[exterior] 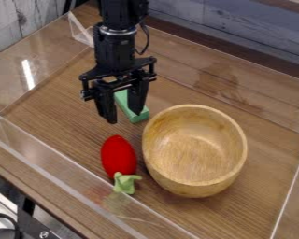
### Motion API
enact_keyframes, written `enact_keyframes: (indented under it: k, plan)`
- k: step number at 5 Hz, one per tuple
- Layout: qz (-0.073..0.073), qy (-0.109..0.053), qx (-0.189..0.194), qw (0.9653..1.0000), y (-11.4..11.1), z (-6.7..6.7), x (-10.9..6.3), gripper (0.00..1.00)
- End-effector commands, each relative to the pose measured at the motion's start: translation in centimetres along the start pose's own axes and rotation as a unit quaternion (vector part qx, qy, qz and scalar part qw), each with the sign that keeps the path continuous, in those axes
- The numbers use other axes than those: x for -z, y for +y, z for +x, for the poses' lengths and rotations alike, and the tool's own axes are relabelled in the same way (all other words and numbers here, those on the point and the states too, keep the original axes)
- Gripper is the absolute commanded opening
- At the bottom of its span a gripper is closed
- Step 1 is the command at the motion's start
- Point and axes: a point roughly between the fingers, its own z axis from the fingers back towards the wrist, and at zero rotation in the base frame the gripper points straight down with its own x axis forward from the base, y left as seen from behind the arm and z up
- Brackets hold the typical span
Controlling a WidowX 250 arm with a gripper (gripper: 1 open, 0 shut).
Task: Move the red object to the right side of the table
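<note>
with your gripper [121, 110] jaws spread above the counter [46, 112], the red object [116, 155] lies free beside the wooden bowl [196, 147]; a nudge could roll it against the bowl.

There is one red object [116, 155] on the table [215, 79], one wooden bowl [194, 149] at 3 o'clock from it, one green block [135, 110] at 12 o'clock, and one gripper [123, 114].
</note>
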Motion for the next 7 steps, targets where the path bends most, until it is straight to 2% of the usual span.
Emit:
enact_keyframes:
  k: [1, 4, 7]
  plan:
    - [-0.018, -0.012, 0.004, 0.9998, -0.2, 0.1, -0.2, 1.00]
    - [-0.035, -0.007, -0.043, 0.9984, -0.1, 0.6, 3.6, 1.00]
    - [-0.041, -0.006, -0.059, 0.9974, -0.6, 1.0, 5.4, 1.00]
